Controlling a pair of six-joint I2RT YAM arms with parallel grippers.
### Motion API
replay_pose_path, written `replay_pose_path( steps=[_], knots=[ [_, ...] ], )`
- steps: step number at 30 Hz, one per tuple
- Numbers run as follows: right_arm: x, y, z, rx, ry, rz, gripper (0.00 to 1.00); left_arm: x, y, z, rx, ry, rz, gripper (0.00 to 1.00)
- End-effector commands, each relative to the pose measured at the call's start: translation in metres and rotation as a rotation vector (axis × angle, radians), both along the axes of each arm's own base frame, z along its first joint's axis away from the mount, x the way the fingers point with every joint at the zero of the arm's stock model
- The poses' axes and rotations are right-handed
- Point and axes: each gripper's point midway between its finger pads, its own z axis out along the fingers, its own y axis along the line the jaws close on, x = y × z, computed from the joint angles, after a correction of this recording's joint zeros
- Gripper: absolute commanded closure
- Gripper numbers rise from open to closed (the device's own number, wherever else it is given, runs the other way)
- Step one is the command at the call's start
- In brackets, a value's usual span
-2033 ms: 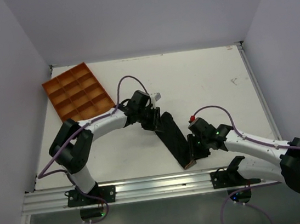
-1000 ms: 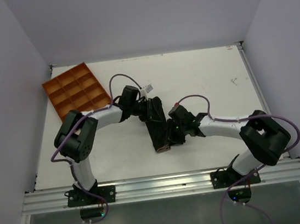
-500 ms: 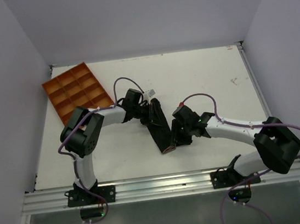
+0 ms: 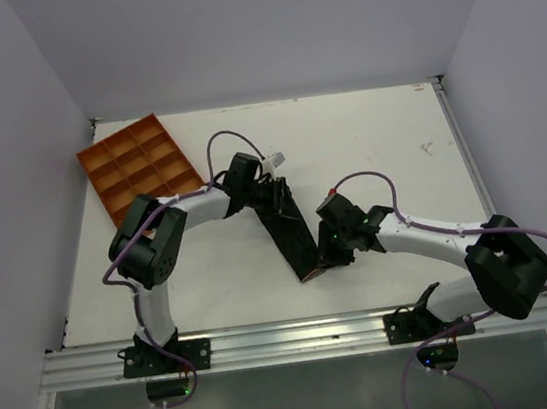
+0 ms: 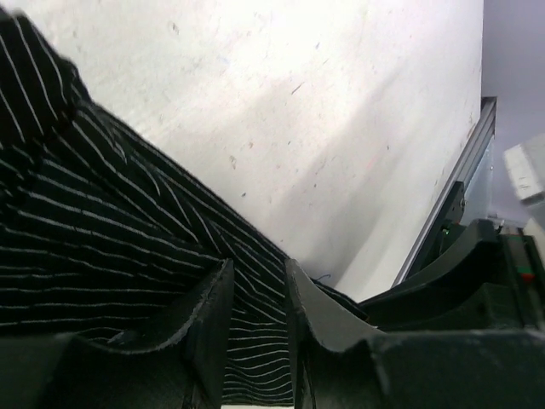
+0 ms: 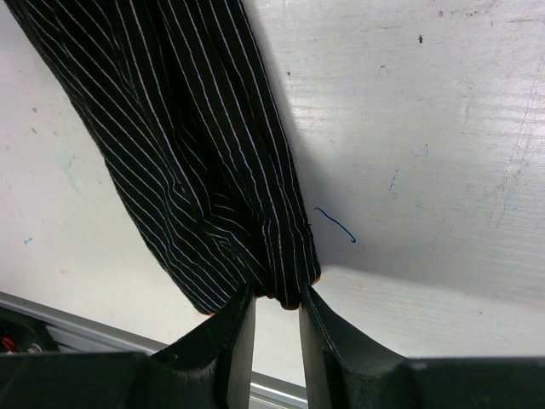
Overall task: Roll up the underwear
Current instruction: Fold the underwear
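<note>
Underwear (image 4: 296, 237) is a narrow black strip lying diagonally on the table (image 4: 376, 141), about mid-table, far end toward the left, near end toward the right. Fine white pinstripes show in both wrist views (image 5: 102, 247) (image 6: 204, 153). The reddish-brown edge (image 4: 310, 275) shows only at the near tip in the top view. My left gripper (image 4: 271, 197) is on the far end. In the left wrist view (image 5: 257, 273) my jaws stand a narrow gap apart with striped fabric filling the gap. I can't tell whether they pinch it or just straddle it. My right gripper (image 4: 325, 251) is at the near end, coming in from the right side. In the right wrist view (image 6: 277, 300) the cloth bunches down to a point and that tip sits between my two parted fingertips; the right is closing on the underwear's corner but not yet gripping it. The strip lies flat between the two ends, with no roll formed. There is a short blue mark (image 6: 334, 223) on the table just beside the strip near my right jaws. The orange compartment tray (image 4: 140, 168) is at the far-left corner, well apart from the strip.
</note>
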Motion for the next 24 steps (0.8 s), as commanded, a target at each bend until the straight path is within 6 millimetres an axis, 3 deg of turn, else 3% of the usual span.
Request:
replay_pose_path(
  steps=[1, 7, 15, 20, 24],
  knots=[
    [0.001, -0.003, 0.002, 0.004, -0.021, -0.026, 0.7, 0.019, -0.002, 0.039, 0.005, -0.132, 0.004, 0.66],
    [0.001, -0.005, 0.004, 0.012, -0.031, -0.058, 0.72, 0.025, 0.016, 0.026, 0.078, -0.154, 0.031, 0.66],
    [0.002, -0.008, 0.006, 0.009, -0.034, -0.085, 0.73, 0.039, 0.035, 0.027, 0.162, -0.212, 0.108, 0.69],
    [0.004, -0.005, 0.006, 0.006, -0.032, -0.075, 0.71, 0.03, 0.025, 0.046, 0.074, -0.201, 0.097, 0.69],
    [0.002, -0.009, 0.008, -0.02, -0.026, -0.062, 0.58, 0.015, 0.012, 0.039, 0.032, -0.15, 0.052, 0.69]
  ],
)
